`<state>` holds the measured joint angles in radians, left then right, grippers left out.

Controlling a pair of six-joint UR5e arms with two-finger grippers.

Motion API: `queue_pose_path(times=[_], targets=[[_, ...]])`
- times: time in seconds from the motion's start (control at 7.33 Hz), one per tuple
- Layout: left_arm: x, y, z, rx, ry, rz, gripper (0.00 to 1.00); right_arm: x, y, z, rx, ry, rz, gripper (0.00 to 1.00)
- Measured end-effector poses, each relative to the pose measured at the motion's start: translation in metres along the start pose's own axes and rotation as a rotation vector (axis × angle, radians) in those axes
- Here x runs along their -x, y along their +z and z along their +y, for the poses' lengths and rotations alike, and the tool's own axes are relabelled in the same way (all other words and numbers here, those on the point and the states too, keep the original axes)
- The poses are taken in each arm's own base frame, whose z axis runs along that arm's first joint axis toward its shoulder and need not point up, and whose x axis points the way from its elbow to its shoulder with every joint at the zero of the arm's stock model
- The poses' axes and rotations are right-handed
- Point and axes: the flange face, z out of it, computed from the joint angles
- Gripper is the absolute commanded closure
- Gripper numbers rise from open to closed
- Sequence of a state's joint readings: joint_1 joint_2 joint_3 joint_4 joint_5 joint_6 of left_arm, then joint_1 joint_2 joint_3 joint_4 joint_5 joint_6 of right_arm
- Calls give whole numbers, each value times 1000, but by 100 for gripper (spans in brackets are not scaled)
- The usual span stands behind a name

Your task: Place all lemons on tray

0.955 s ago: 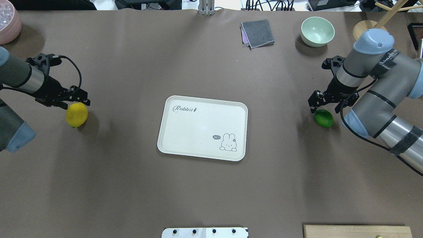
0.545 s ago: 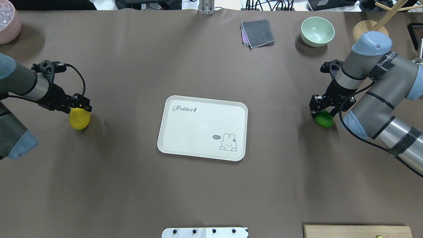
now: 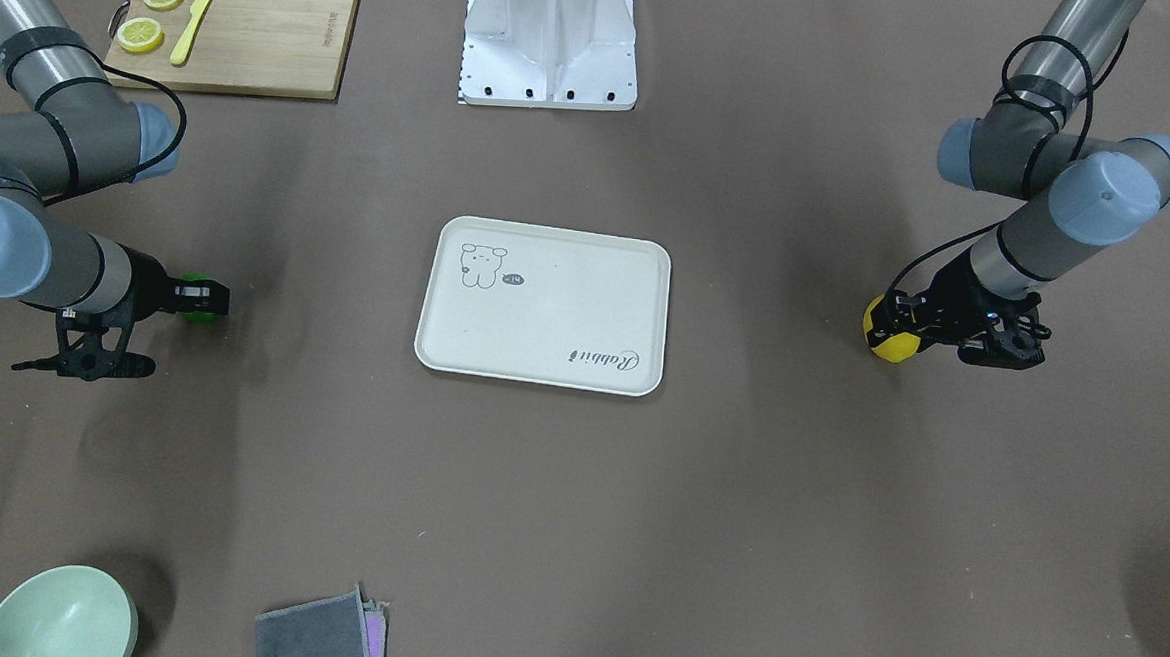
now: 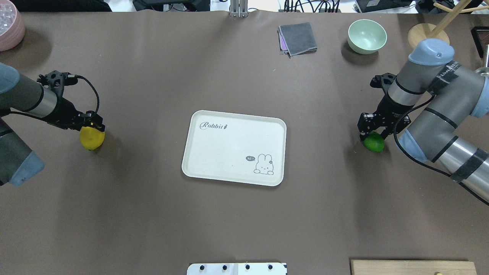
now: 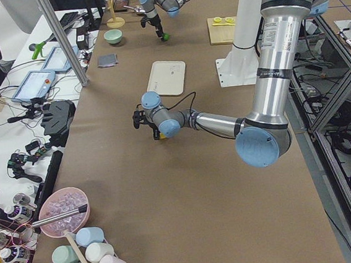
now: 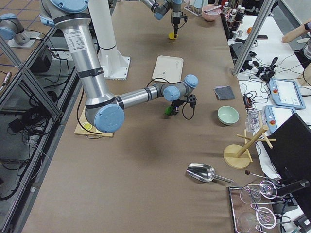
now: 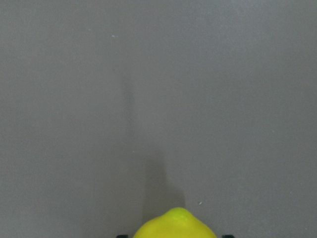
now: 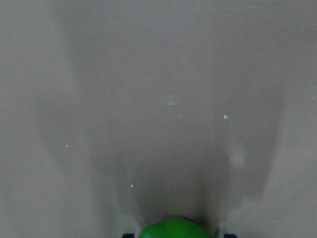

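The yellow lemon (image 4: 91,139) lies on the brown table left of the tray (image 4: 229,152). My left gripper (image 4: 91,128) is down over it with a finger on each side and has closed on it. The wrist view shows the lemon's tip (image 7: 174,225) between the fingertips. The green lemon (image 4: 374,143) lies right of the tray. My right gripper (image 4: 372,133) straddles it the same way and has closed on it; the fruit (image 8: 174,229) shows at the bottom edge of its wrist view. The cream tray holds nothing. In the front view the yellow lemon (image 3: 886,346) is on the right and the green one (image 3: 197,315) on the left.
A wooden cutting board (image 3: 260,41) with lemon slices (image 3: 143,35) and a yellow knife (image 3: 193,36) sits by the robot's right side. A green bowl (image 4: 367,36), a folded grey cloth (image 4: 297,39), a wooden stand (image 4: 426,34) and a pink bowl (image 4: 9,30) line the far edge.
Both grippers came down from beside their fruits and closed on them. The left arm has barely moved in the last half second. Both fruits stay on the table.
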<state>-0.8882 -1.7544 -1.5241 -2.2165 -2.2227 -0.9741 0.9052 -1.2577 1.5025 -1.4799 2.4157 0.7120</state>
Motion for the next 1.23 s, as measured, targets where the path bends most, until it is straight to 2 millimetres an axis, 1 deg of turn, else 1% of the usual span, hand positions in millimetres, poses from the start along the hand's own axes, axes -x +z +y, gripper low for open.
queue_pose_path(times=[0.14,0.27,0.41,0.55,0.68,0.82,0.95,1.09,1.23], targets=[[0,1,0,9,4,2,100,2,-11,-3,0,4,-26,66],[-1,0,0,35,5,14,100,17,-27,-6,0,-4,-68,66],[2,-9,-4,62,0,25,100,45,-48,-12,-13,-33,-108,66],[9,-19,-10,77,0,27,100,78,-66,-17,-30,-74,-136,66],[15,-29,-17,89,4,25,100,114,-81,-22,-45,-117,-155,66],[20,-41,-25,99,13,14,100,146,-92,-30,-55,-153,-168,66],[19,-55,-34,108,27,-8,100,174,-98,-35,-62,-185,-177,66],[14,-75,-46,116,38,-37,100,200,-101,-36,-67,-227,-183,66],[5,-99,-61,117,42,-59,100,227,-98,-34,-71,-276,-186,66]])
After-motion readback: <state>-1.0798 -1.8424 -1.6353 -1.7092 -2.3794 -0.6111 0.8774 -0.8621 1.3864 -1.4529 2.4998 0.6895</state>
